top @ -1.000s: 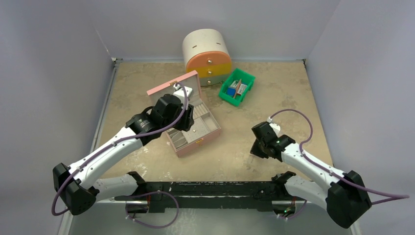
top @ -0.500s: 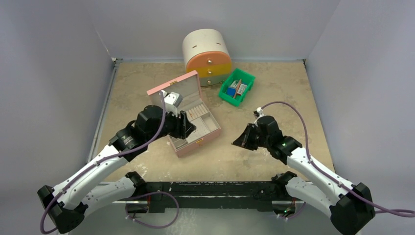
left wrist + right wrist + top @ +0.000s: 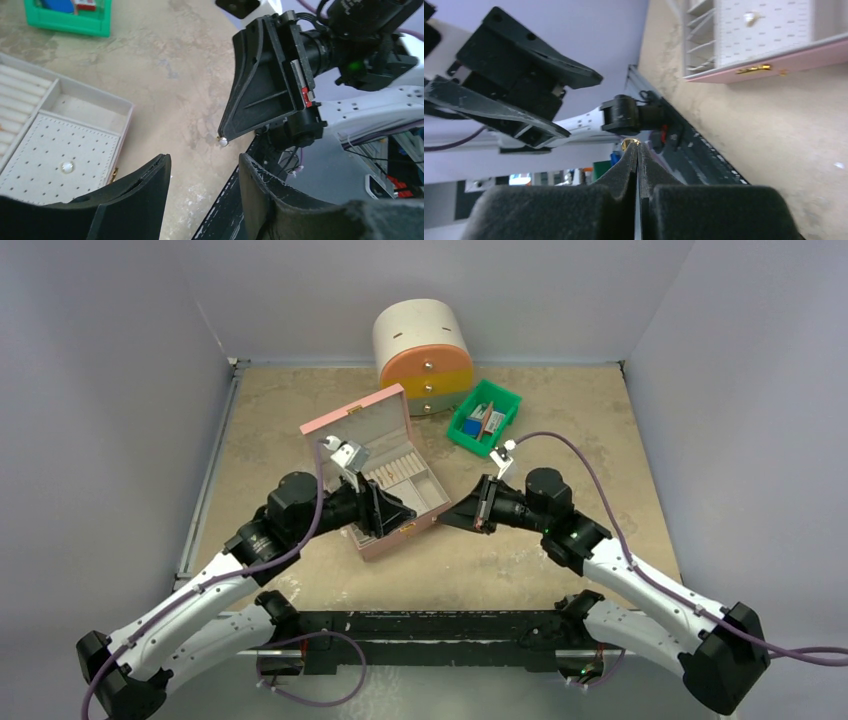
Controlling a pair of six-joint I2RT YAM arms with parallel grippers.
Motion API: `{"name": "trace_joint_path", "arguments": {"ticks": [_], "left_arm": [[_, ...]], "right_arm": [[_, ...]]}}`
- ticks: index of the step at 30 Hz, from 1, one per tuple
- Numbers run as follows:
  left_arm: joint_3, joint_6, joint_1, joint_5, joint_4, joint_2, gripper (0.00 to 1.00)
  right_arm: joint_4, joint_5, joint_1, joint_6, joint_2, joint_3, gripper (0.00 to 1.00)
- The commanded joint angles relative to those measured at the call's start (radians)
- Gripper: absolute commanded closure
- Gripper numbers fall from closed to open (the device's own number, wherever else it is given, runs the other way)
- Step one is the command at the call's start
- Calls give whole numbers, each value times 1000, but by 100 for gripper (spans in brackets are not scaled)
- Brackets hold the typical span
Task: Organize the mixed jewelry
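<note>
My right gripper is shut on a tiny gold stud with a white pearl head, held at its fingertips above the table. It points left at my left gripper, which is open and empty a short way from it, just off the front right corner of the open pink jewelry box. In the left wrist view the stud hangs just beyond my open fingers. Another pearl stud sits in the box's perforated white pad and also shows in the right wrist view. Gold jewelry also shows in the box's ring rolls.
A green bin of coloured items stands behind and to the right of the box. A round cream drawer unit with orange and yellow drawers stands at the back. The black base rail runs along the near edge.
My right gripper has lifted and swung left toward the box. My left gripper has lifted a little and turned. The two now face each other.
</note>
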Motion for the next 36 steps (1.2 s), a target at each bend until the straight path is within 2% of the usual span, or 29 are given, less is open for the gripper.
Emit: {"name": "trace_joint_path", "arguments": {"ticks": [1, 12, 23, 30, 36], "left_arm": [[-19, -32, 3, 105, 214, -51, 49], [-27, 69, 3, 188, 262, -139, 50], [-34, 176, 3, 208, 249, -186, 54], [-56, 206, 3, 218, 294, -207, 54], [-54, 285, 3, 244, 265, -213, 54]], "right_arm": [[167, -38, 48, 117, 3, 62, 100], [337, -64, 110, 244, 60, 102, 100], [394, -77, 140, 285, 80, 145, 100], [409, -74, 155, 297, 111, 177, 100], [443, -74, 174, 313, 145, 200, 100]]}}
